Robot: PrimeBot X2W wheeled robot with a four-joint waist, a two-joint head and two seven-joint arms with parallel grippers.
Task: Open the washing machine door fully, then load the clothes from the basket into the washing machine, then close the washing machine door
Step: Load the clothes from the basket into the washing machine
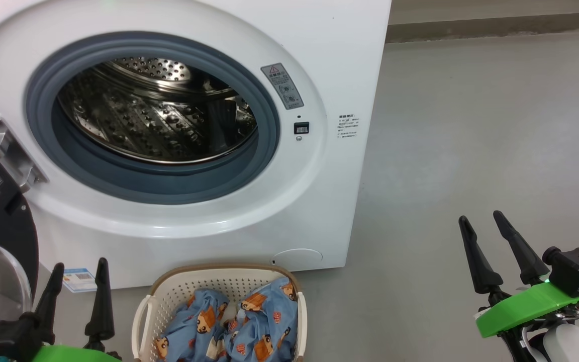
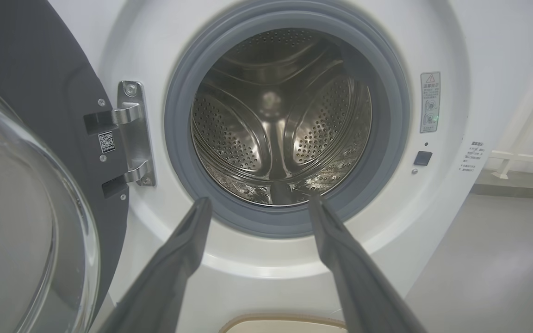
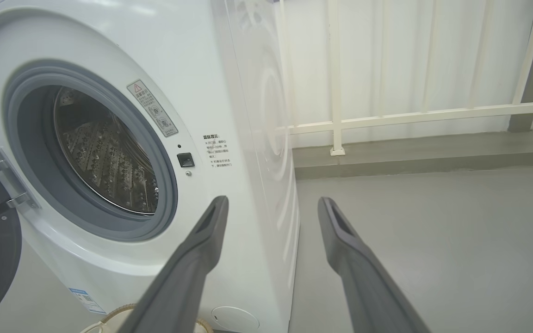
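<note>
Door (image 1: 3,226) stood swung wide on its hinge at the left of the washer (image 1: 319,50), its glass bowl bulging outward and the steel drum (image 1: 159,110) open to view. Basket (image 1: 169,286) sat on the floor (image 1: 470,125) just in front of the washer, below the opening, with the clothes (image 1: 249,322) bunched inside. Left gripper (image 1: 80,264) hung just left of the basket, near the door, jaws wide and holding nothing; right gripper (image 1: 480,216) was well off to the right over bare floor, jaws likewise wide and holding nothing
</note>
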